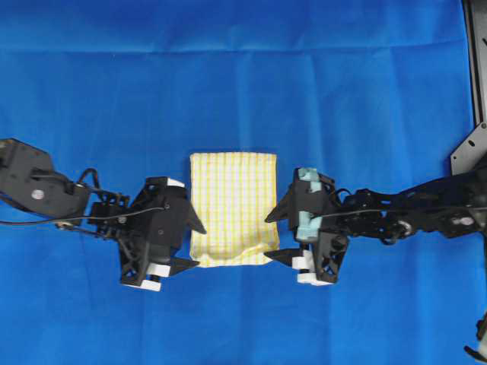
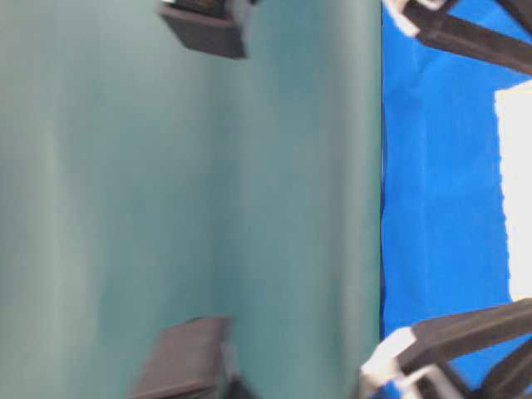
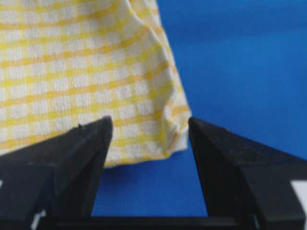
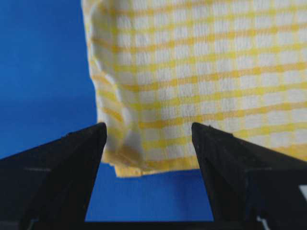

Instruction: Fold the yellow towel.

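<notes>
No writing could be read anywhere. The left gripper (image 1: 195, 245) stood spread wide and held nothing, just left of the yellow towel (image 1: 232, 207), at its near-left corner. The towel lay folded flat mid-way on the blue cloth (image 1: 243, 91), which stretched bare beyond it. The right gripper (image 1: 275, 237) gaped equally wide, empty, just right.

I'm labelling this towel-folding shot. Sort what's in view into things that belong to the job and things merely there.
Belongs to the job:
- yellow towel, lying folded
- left gripper, open at the towel's left edge
- right gripper, open at its right edge

Merely there:
- blue cloth under everything
- black frame at the right edge
</notes>
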### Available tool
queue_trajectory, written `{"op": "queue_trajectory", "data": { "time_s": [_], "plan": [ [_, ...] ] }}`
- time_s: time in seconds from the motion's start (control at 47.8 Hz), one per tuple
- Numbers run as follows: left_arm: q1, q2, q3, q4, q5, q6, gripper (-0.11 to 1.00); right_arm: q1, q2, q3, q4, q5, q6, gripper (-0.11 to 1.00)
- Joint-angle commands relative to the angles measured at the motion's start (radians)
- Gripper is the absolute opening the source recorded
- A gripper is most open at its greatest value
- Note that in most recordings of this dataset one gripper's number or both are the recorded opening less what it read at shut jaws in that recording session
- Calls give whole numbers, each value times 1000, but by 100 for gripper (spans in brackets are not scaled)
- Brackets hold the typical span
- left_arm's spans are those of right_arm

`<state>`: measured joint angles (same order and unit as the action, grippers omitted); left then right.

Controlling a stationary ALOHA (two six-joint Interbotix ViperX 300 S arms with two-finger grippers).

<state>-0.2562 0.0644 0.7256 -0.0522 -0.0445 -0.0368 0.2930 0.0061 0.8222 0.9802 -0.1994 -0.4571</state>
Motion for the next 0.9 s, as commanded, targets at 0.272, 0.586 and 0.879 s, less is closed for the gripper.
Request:
{"op": "queue_trajectory", "data": {
  "time_s": [0.272, 0.586, 0.879],
  "plan": [
    [-2, -268, 106, -2, 81, 0, 50, 3, -345, 193, -6, -52, -20, 68],
    [6, -471, 278, -2, -23, 2, 50, 3, -661, 351, -6, -60, -110, 67],
    [29, -716, 448, -2, -100, 6, 49, 2, -897, 482, -5, -58, -181, 67]
  ]
}}
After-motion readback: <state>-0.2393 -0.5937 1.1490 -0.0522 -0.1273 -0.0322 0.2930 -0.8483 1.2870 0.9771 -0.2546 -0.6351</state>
